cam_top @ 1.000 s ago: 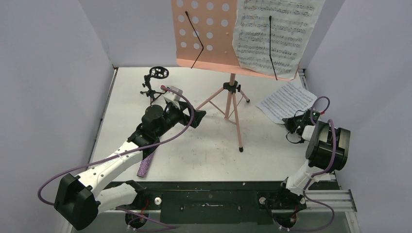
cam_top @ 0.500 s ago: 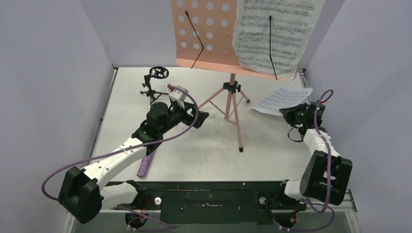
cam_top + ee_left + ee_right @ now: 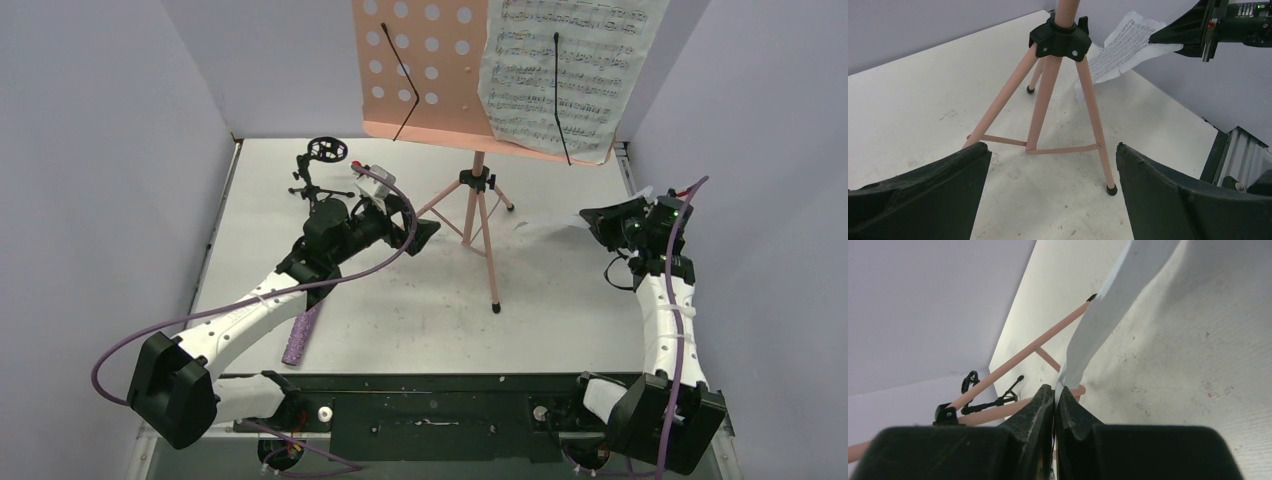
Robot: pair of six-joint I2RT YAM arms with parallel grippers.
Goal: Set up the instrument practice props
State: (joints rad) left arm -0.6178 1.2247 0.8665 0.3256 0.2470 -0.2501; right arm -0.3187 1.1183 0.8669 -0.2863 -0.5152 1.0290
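The pink music stand point(image 3: 478, 215) rises at the table's back centre, with one sheet-music page point(image 3: 560, 70) resting on the right half of its perforated desk point(image 3: 415, 70). My right gripper point(image 3: 592, 218) is shut on a second page point(image 3: 548, 224), holding it off the table, edge-on to the right of the tripod. The right wrist view shows that page point(image 3: 1118, 305) pinched between the closed fingertips point(image 3: 1047, 399). My left gripper point(image 3: 425, 235) hangs open and empty just left of the tripod legs point(image 3: 1048, 95). The purple microphone point(image 3: 300, 335) lies under my left arm. A black mic stand point(image 3: 320, 165) stands at the back left.
Grey walls close in the table on the left, back and right. The tripod's front leg foot point(image 3: 496, 308) reaches toward the table's middle. The metal rail point(image 3: 680, 405) runs along the near right edge.
My right arm has lifted the loose page off the table and drawn it up and slightly toward the near edge. My left arm has crept slightly forward and right, jaws still wide.
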